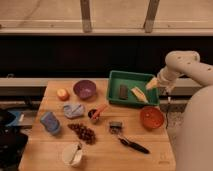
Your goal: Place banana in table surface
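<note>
Table surface [102, 156], far right corner: found banana [139, 94] lying in green tray [130, 74], gripper [152, 84] at tray's right edge, grasp undeterminable.

Gripper [152, 84] at right rim of green tray [114, 85], banana [138, 94] lying inside, tray on table surface [100, 156]

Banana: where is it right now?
In the camera view, the banana lies in the right half of the green tray, beside a dark block. The pincer is at the tray's right rim, close to it.
</note>
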`<state>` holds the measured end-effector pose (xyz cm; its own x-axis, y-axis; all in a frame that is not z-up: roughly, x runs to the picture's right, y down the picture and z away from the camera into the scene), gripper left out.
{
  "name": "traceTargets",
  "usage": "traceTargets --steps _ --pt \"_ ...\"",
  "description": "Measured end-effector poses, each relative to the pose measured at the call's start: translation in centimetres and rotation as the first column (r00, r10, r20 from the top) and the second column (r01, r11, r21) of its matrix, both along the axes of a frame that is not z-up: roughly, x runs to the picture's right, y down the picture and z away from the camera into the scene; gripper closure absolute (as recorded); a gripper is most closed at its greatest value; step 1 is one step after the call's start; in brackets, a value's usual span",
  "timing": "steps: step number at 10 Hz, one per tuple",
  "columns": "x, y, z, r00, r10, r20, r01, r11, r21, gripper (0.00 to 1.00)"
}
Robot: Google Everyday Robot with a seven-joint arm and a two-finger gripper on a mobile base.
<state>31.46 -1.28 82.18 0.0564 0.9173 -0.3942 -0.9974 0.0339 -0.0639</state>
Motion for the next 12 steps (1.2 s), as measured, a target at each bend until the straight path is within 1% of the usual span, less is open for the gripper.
traceTargets --steps 1,2,3,4,5,7,9,12 --pt "-2.1 -0.6 0.5 0.998 -0.047 0.038 0.046 0.9989 0.012 0.20" --pt "-4.0 -1.1 0.8 0.991 -0.102 0.090 0.100 0.9947 0.025 0.20" --pt "-5.7 -1.3 0.9 0.978 -0.153 0.138 0.149 0.9880 0.041 0.20" --pt "-6.7 -1.5 0.8 0.969 -0.183 0.164 0.176 0.9829 0.054 0.20" --pt "-7.1 -1.6 0.8 0.966 -0.193 0.173 0.185 0.9809 0.060 0.20" --pt "-6.7 -1.5 0.7 0.967 -0.190 0.170 0.182 0.9815 0.059 0.20" --pt "-6.9 -1.4 1.2 0.964 -0.197 0.177 0.191 0.9804 0.049 0.20" --pt "-8.3 -0.4 4.6 0.957 -0.196 0.212 0.195 0.9805 0.025 0.20"
